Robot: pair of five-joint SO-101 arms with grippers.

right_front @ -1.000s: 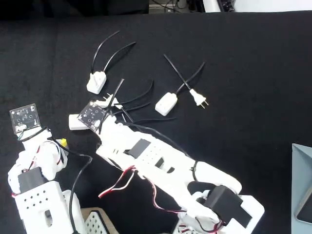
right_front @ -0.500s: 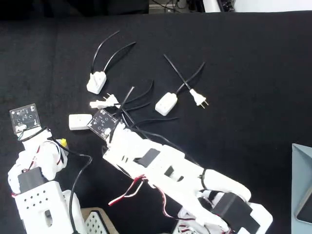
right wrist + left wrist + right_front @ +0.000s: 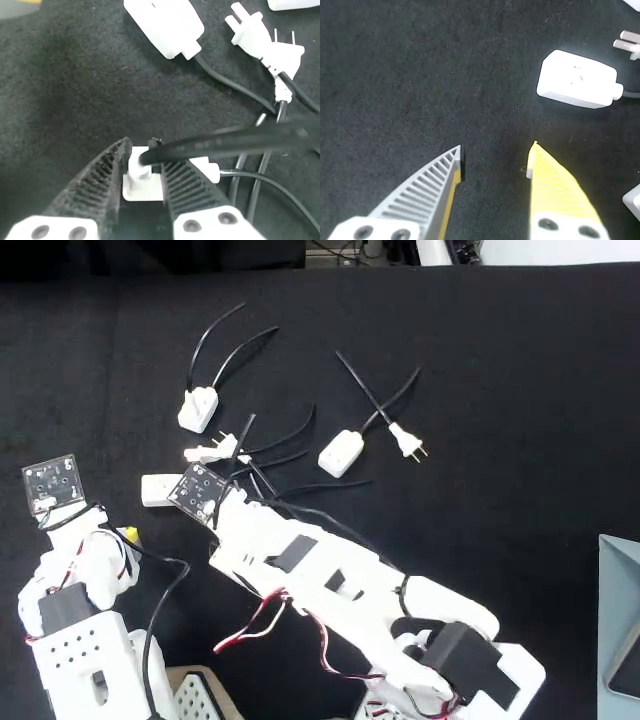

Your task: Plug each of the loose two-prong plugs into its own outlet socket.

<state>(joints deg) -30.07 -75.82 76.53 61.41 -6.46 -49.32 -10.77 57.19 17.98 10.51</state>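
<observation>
My right gripper (image 3: 141, 151) is shut on a white plug (image 3: 134, 176) whose black cable (image 3: 225, 140) runs off across the fingers. Beyond it lie a white outlet socket (image 3: 165, 22) and two loose white plugs (image 3: 267, 42) close together. In the high view this arm's wrist board (image 3: 200, 490) sits beside that socket (image 3: 158, 488), with the loose plugs (image 3: 215, 450) just beyond. Two more sockets (image 3: 198, 408) (image 3: 340, 452) and another plug (image 3: 407, 440) lie farther out. My left gripper (image 3: 496, 149) hangs open over bare black cloth, short of the socket (image 3: 577, 85).
Black cables (image 3: 225, 345) trail from the sockets and plugs toward the table's far side. A grey-blue container (image 3: 620, 620) stands at the right edge. The left arm's base (image 3: 75, 650) fills the near left corner.
The right arm's wrist drew back toward its base, then edged slightly left again, carrying the held cable with it. The loose plugs came into sight. The left arm has not moved.
</observation>
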